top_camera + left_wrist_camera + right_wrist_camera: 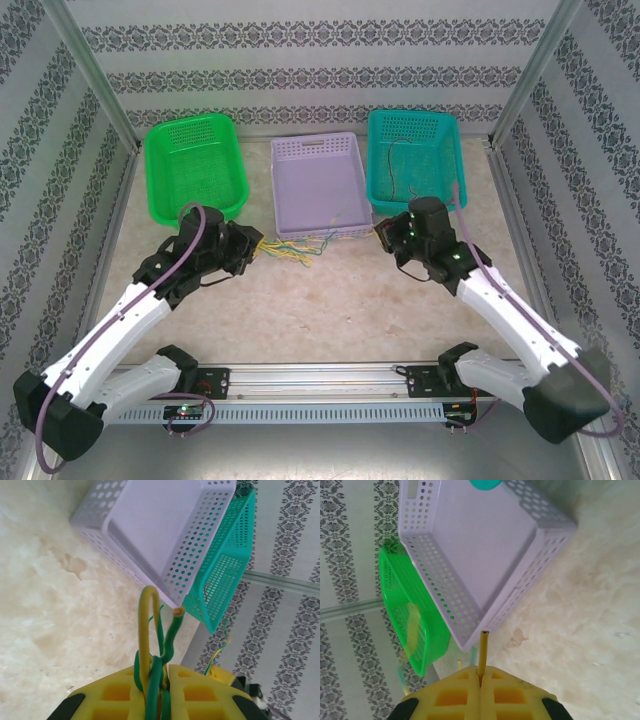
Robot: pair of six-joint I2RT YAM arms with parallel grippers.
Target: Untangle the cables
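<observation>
Patterned walls enclose a pale stone-look desk. Just in front of the lilac basket, the left hand is pressed together on a green-and-yellow bunch and the right hand pinches one yellow cable by its end. The cables run side to side between them, bunched nearer the left.

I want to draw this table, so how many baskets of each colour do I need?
green basket: 1
lavender basket: 1
teal basket: 1
Total: 3 baskets
</observation>
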